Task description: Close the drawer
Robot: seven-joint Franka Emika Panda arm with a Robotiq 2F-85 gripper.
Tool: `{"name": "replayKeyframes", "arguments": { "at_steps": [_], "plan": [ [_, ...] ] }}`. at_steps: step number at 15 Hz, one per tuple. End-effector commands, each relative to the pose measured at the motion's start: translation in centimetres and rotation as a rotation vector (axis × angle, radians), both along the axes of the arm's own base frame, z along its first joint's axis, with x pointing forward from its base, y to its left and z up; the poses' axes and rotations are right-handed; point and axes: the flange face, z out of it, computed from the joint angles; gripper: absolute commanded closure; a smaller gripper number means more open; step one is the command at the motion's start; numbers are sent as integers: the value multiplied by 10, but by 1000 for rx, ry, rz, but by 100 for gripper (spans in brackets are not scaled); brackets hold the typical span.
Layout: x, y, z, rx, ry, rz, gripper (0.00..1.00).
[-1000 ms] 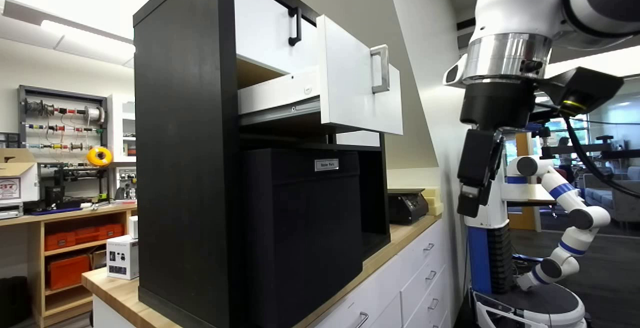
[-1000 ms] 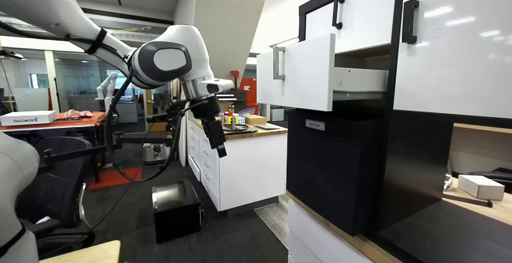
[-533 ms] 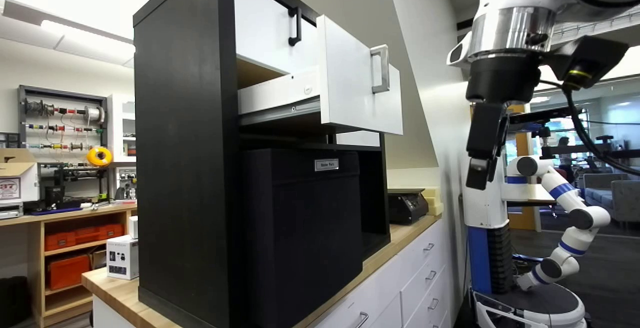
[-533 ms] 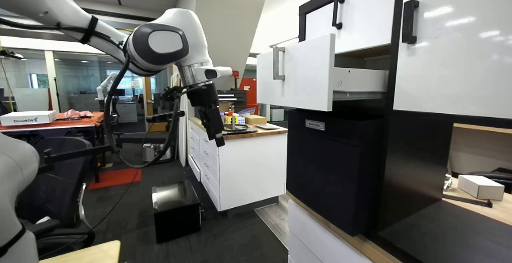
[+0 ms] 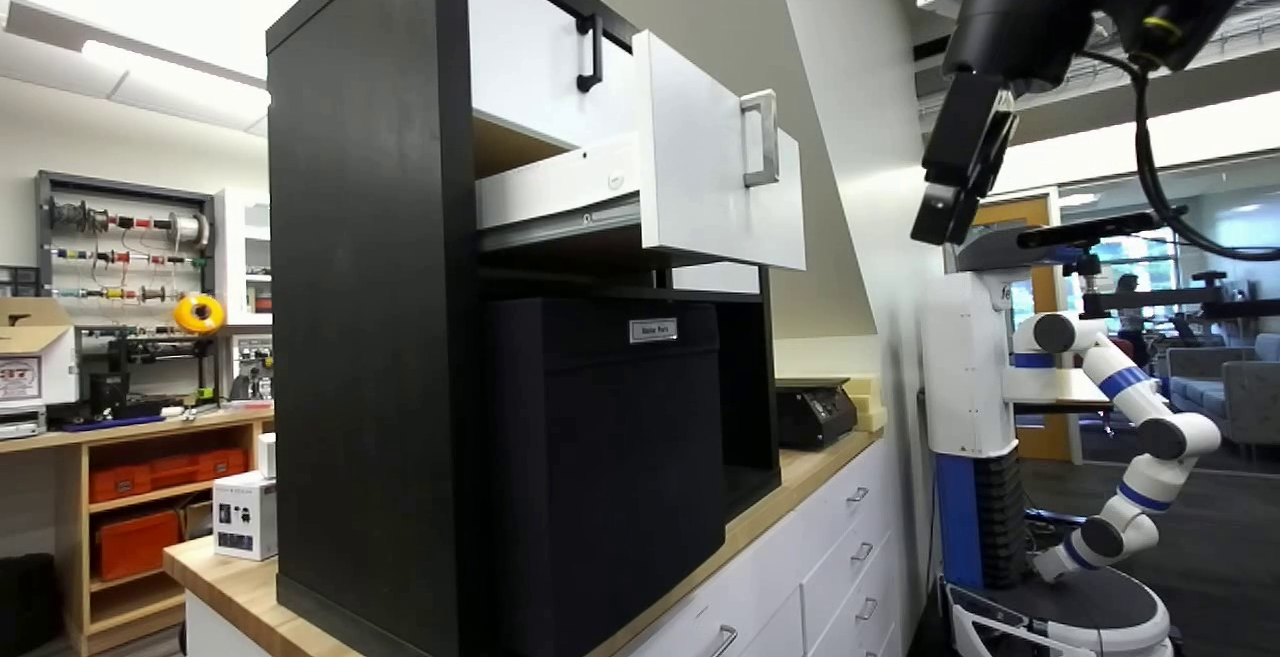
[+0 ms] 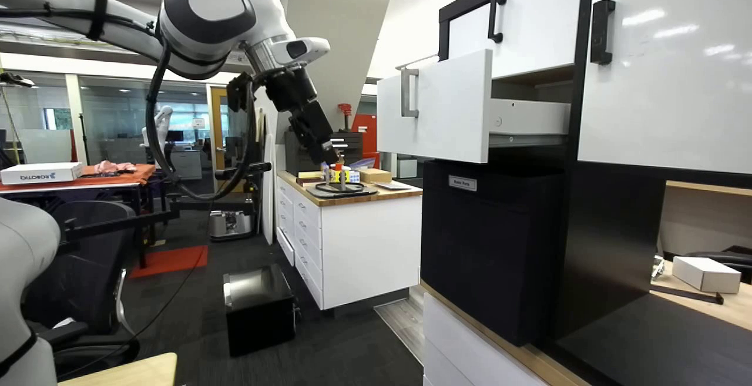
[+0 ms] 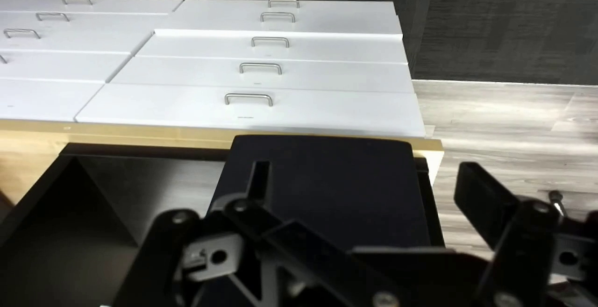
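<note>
A wide, flat-fronted white drawer [image 6: 449, 118] with a silver bar handle [image 6: 405, 95] is jutting from a tall black cabinet [image 5: 360, 287], just below a similar white drawer front [image 5: 525, 27]. Its broad face [image 5: 690, 162] is running crosswise along the cabinet's front. In both exterior views the black two-fingered gripper [image 6: 324, 149] is hanging out before that face, apart from it, tilted down toward the cabinet. Its fingers [image 7: 483, 202] are standing wide apart, holding nothing. The coming push is likely calling for travel inward, square to the face's long axis.
</note>
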Motion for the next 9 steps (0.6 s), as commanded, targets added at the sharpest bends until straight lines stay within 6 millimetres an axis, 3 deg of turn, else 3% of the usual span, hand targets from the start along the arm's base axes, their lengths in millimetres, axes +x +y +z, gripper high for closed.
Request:
{"name": "replayKeyframes", "arguments": {
  "at_steps": [1, 9],
  "plan": [
    [-3, -17, 31, -19, -77, -22, 0],
    [21, -46, 75, -2, -243, -54, 0]
  ]
}}
